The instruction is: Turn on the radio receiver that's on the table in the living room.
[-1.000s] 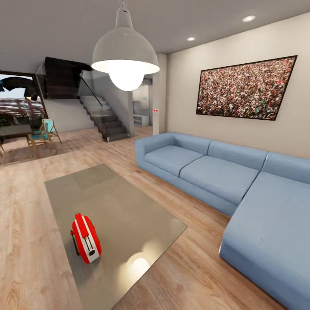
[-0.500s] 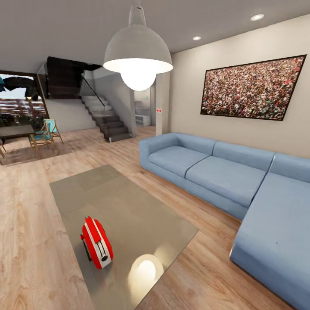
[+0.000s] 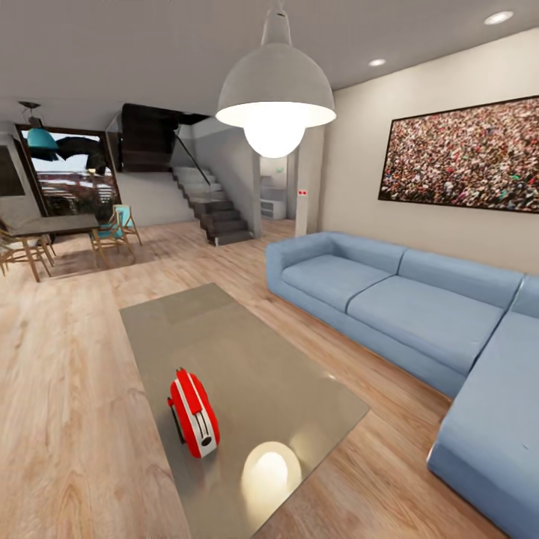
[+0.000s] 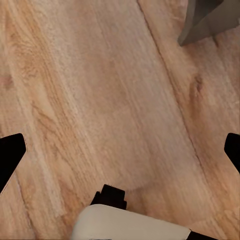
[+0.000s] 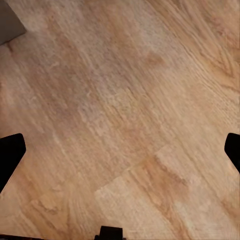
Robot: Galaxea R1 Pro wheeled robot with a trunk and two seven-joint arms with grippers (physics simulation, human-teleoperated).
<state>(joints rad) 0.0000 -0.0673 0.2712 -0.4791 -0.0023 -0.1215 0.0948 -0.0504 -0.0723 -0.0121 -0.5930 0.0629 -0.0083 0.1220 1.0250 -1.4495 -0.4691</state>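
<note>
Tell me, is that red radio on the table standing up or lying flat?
Standing up: the radio receiver rests on its narrow edge on the table, white-trimmed top upward.

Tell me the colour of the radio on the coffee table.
Red with white edge trim; the radio shows best in the head view.

I can read no text, label, brand or number anywhere. The radio receiver (image 3: 194, 412) on the table (image 3: 247, 352) shows me only a plain white edge strip, no lettering I can make out. At about one o'clock, a small white plate with a red mark (image 3: 302, 192) hangs on the far pillar, too small to read.
</note>
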